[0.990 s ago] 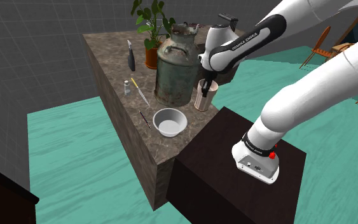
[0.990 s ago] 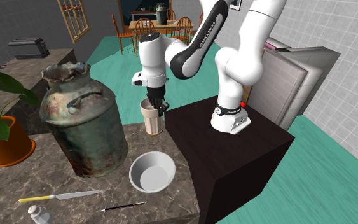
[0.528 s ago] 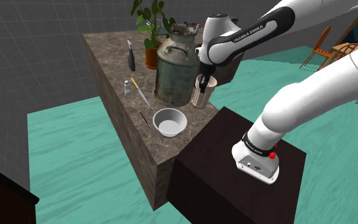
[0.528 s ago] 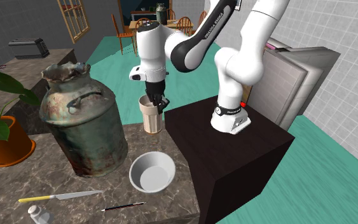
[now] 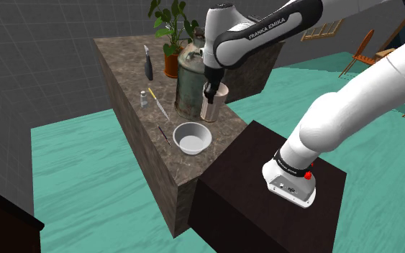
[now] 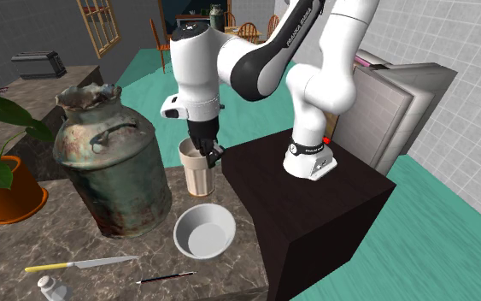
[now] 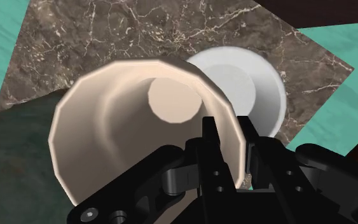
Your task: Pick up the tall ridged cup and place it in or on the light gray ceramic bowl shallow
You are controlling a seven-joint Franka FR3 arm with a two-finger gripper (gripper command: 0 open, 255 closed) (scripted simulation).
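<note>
**A:** Shoulder view first, what's the claw (image 5: 210, 92) up to?

**B:** It's pinching the rim of the beige ridged cup (image 5: 212, 109), which hangs straight under it above the marble counter (image 5: 121, 57). The rusty green milk can (image 5: 188, 83) is right behind the claw. The light grey bowl (image 5: 192, 137) sits on the counter lower than the claw, toward the dark stand (image 5: 265, 194). Honestly can't tell from here whether the cup's base touches the counter.

**A:** Second exterior view?

**B:** The claw (image 6: 208, 154) comes straight down onto the rim and the cup (image 6: 197, 175) is upright. The milk can (image 6: 114, 171) is just beside the claw. The bowl (image 6: 204, 231) is below the claw, near the cup but apart from it. A yellow-handled knife (image 6: 80, 264) lies well away from the claw, past the bowl.

**A:** And the wrist view?

**B:** Best look at the claw (image 7: 233, 141). One finger (image 7: 212, 137) is down inside the cup (image 7: 120, 146), the other is outside, and the cup wall is squeezed between them. The bowl (image 7: 250, 83) peeks out just beyond the cup rim on the outer finger's side, sitting on the counter (image 7: 139, 32).
</note>
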